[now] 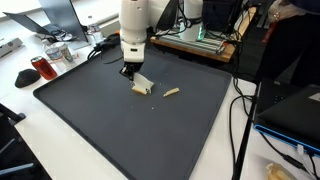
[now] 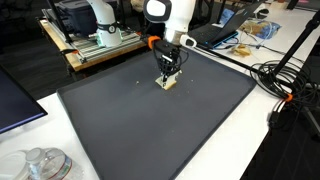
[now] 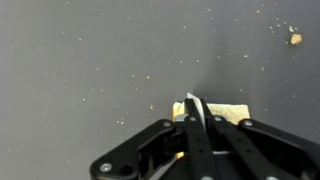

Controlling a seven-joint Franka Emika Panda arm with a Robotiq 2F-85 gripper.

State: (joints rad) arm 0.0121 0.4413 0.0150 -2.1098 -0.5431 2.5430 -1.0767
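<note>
The tool [image 1: 128,72] is seen nearly closed, its fingertips [image 3: 199,112] brought together with only a small gap between them, and it is set down on a tan piece [image 1: 141,88] that lies flat on the dark mat [image 1: 120,135] covering the desk [image 1: 20,125]. Whether an edge of the piece is nipped between the tips or only pressed from above cannot be told.

In the wrist view the tool [image 3: 194,108] is met by the tan piece [image 3: 228,110] directly at its tips: the piece is spread across the picture from left to right, and most of it is shown to the right of the nearly closed tips, with only a short end to their left. Its long axis is thus laid crosswise to the line of the fingers.

In an exterior view the piece is found at the far middle of the mat, reaching from under the tool toward the near right. In an exterior view the tool [image 2: 168,76] is held upright over the tan piece [image 2: 171,85], which juts out on its near side.

A smaller tan fragment [image 1: 171,92] is seen on the mat to the right, near the piece but apart from it, with its length running roughly left to right
</note>
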